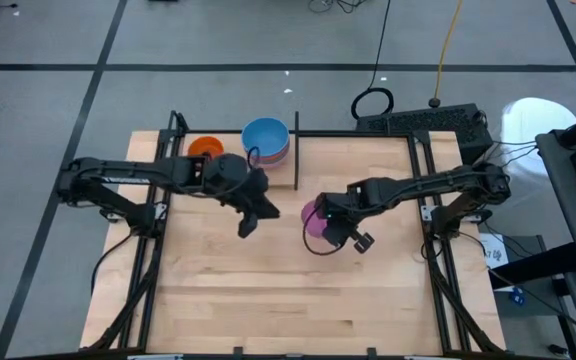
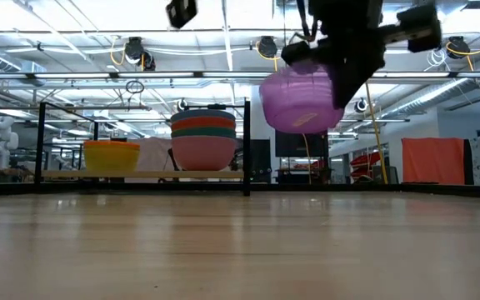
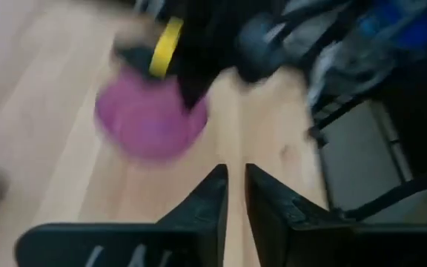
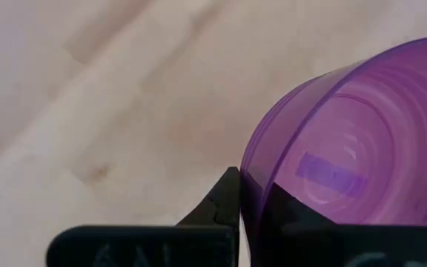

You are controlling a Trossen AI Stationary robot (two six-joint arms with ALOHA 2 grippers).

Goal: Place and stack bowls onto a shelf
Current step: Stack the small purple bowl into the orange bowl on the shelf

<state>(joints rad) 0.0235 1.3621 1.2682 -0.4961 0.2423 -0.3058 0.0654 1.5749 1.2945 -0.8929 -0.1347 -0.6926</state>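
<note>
My right end effector (image 4: 242, 194) was pinched shut on the rim of the purple bowl (image 2: 300, 100), one finger inside the wall and one outside, and the bowl hung tilted in the air above the table (image 1: 268, 290). From above, my own wrist covered most of that bowl. My left end effector (image 3: 236, 185) hovered across from it, empty, its fingers only a narrow slit apart; the purple bowl sat ahead of them, blurred. Beyond my left end effector stood the shelf (image 2: 140, 175) with a stack (image 2: 203, 137) on it: blue on top, then red, teal and pink, only their rims showing. Beside the stack sat the yellow bowl (image 2: 112, 156). From above, an orange bowl (image 1: 204, 148) showed there, half hidden by my left arm.
</note>
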